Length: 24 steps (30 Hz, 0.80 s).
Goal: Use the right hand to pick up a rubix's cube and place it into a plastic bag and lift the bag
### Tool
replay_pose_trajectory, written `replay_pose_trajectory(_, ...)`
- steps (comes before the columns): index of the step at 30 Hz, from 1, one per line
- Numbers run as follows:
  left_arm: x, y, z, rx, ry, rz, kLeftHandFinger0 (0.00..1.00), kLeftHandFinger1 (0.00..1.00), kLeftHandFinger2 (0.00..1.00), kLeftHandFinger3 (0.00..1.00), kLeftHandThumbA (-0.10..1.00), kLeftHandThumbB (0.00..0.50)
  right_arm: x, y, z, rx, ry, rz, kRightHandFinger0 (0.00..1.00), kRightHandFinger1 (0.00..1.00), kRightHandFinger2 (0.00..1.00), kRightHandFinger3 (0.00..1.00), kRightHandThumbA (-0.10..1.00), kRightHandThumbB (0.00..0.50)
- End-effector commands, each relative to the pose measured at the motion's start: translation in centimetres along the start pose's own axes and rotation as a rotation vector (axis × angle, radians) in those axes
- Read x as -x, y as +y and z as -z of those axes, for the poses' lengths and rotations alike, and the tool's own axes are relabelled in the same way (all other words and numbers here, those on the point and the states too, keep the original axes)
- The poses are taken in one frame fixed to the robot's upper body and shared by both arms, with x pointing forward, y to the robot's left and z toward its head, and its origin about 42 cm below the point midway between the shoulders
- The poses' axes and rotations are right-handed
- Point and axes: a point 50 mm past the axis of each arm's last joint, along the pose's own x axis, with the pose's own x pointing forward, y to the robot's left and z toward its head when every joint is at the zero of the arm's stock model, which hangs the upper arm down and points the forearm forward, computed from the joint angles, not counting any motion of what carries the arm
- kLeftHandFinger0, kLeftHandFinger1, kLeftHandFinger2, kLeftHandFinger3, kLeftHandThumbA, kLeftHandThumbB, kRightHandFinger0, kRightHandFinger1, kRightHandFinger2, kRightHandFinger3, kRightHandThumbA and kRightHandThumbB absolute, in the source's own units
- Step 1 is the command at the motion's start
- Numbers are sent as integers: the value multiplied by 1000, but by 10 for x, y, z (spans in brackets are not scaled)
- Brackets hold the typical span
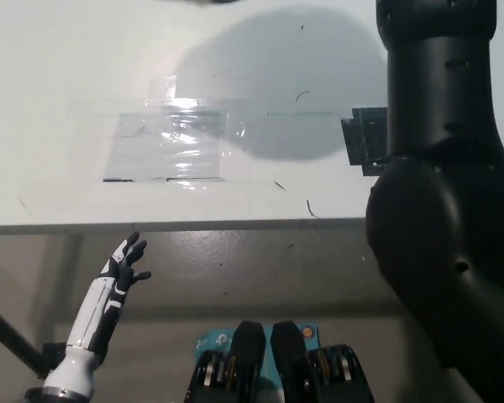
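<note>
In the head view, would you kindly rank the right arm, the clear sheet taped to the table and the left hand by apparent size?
1. Right arm, though it is nearest the camera.
2. Clear sheet.
3. Left hand.

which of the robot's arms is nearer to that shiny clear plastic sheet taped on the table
Left. The white left hand hangs open below the table edge, under the plastic sheet. The black right arm rises farther to the sheet's right, its hand out of view.
</note>
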Motion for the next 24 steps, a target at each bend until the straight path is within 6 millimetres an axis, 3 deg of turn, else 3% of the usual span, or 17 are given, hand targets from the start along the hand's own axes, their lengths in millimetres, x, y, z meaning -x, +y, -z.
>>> replay_pose_trajectory(1, -4, 1, -13, 2, -58, 9, 873, 1000, 1000, 1000, 1000, 161, -5, -19, 14, -17, -21, 23, 0, 244, 722, 1000, -100, 49)
replay_pose_trajectory(3, -3, 2, -13, 2, -54, 8, 874, 1000, 1000, 1000, 1000, 173, -7, -42, 35, -19, 18, 93, 0, 191, 718, 1000, -100, 48)
replay_pose_trajectory(4, -3, 1, -13, -2, -54, 8, 870, 1000, 1000, 1000, 1000, 182, -8, -50, 43, -17, 34, 113, 0, 171, 708, 1000, -100, 22)
replay_pose_trajectory(5, -3, 1, -12, -8, -57, 8, 867, 1000, 1000, 1000, 1000, 184, -10, -74, 64, -14, 65, 164, 0, 152, 696, 1000, -100, 17)
replay_pose_trajectory(9, -2, 1, -12, -10, -60, 9, 865, 1000, 1000, 1000, 1000, 182, -8, -102, 89, -41, 108, 224, 0, 179, 684, 1000, -100, 28)
replay_pose_trajectory(10, -2, 1, -12, -8, -60, 9, 866, 1000, 1000, 1000, 1000, 181, -6, -117, 103, -44, 137, 262, 0, 160, 669, 832, -100, 55)
replay_pose_trajectory(12, -3, 1, -12, -7, -60, 8, 866, 1000, 1000, 1000, 1000, 181, -4, -124, 110, -39, 150, 281, 0, 160, 670, 822, -100, 56)
replay_pose_trajectory(13, -3, 1, -12, -7, -60, 8, 866, 1000, 1000, 1000, 1000, 181, -5, -124, 110, -39, 149, 281, 0, 160, 670, 822, -100, 56)
replay_pose_trajectory(14, -4, 1, -13, -7, -59, 8, 868, 1000, 1000, 1000, 1000, 188, -3, -128, 115, -33, 163, 295, 0, 178, 702, 988, -100, 47)
replay_pose_trajectory(15, -4, 1, -14, -6, -56, 8, 869, 1000, 1000, 1000, 1000, 191, -2, -132, 120, -30, 172, 305, 0, 179, 703, 893, -100, 51)
replay_pose_trajectory(16, -5, 0, -14, -4, -54, 7, 869, 1000, 1000, 1000, 1000, 191, -1, -134, 123, -29, 178, 311, 0, 179, 703, 893, -100, 51)
replay_pose_trajectory(17, -5, 0, -15, 3, -54, 8, 877, 1000, 1000, 1000, 1000, 184, 0, -137, 128, -34, 182, 321, 0, 179, 706, 776, -100, 62)
replay_pose_trajectory(19, -4, -1, -15, 0, -58, 12, 877, 1000, 1000, 1000, 1000, 183, 1, -139, 132, -36, 191, 341, 0, 174, 709, 744, -100, 79)
replay_pose_trajectory(21, -4, -1, -15, -2, -63, 16, 878, 1000, 1000, 1000, 1000, 179, 2, -139, 134, -32, 187, 341, 0, 157, 684, 459, -100, 87)
replay_pose_trajectory(22, -4, -1, -15, -4, -63, 16, 878, 1000, 1000, 1000, 1000, 179, 2, -139, 134, -32, 185, 340, 0, 153, 679, 426, -100, 92)
replay_pose_trajectory(24, -5, -1, -16, -10, -70, 18, 869, 1000, 1000, 1000, 1000, 171, 1, -138, 132, -12, 175, 336, 0, 167, 699, 473, -100, 103)
